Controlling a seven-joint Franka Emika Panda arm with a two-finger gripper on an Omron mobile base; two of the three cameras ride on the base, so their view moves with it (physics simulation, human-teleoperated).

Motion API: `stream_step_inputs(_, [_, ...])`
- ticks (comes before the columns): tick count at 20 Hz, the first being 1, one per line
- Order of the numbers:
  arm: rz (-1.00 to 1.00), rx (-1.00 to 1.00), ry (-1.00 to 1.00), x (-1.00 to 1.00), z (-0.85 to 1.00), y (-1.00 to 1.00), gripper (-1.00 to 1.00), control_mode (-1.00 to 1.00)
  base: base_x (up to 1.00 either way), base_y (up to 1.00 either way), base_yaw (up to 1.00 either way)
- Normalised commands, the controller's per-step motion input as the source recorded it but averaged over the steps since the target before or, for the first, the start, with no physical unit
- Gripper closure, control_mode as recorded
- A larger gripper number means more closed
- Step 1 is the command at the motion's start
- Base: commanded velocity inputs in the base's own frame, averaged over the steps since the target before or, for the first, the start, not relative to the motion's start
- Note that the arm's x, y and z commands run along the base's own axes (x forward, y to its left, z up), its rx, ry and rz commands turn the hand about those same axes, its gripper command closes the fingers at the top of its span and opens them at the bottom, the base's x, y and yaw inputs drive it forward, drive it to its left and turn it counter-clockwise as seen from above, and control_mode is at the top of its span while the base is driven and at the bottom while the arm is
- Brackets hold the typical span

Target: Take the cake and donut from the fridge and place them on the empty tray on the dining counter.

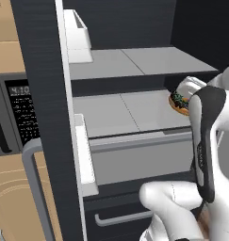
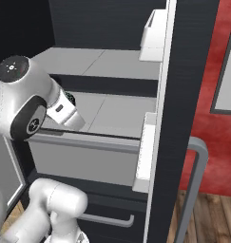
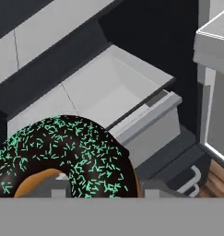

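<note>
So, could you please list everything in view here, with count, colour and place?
donut: one, tan with dark glaze and green sprinkles, at the right end of the fridge's middle shelf, between the gripper's jaws
fridge: one, black, doors open
shelves: two, light grey, inside the fridge
drawer: one, light grey, shut below the shelves
door bins: white, on both doors
microwave: one, dark, left of the fridge
gripper: one, jaws closed on the donut
</note>
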Motion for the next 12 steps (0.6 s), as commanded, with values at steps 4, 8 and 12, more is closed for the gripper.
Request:
stream_step_inputs(4, [0.26,-0.03,-0.20,-0.99,0.01,0.01,1.00,-1.00,0.00,0.00,0.00])
stream_step_inputs(8, [0.17,-0.15,-0.36,-0.72,0.00,0.08,1.00,-1.00,0.00,0.00,0.00])
stream_step_inputs(12, [0.00,-0.20,-0.36,-0.46,0.01,0.04,1.00,-1.00,0.00,0.00,0.00])
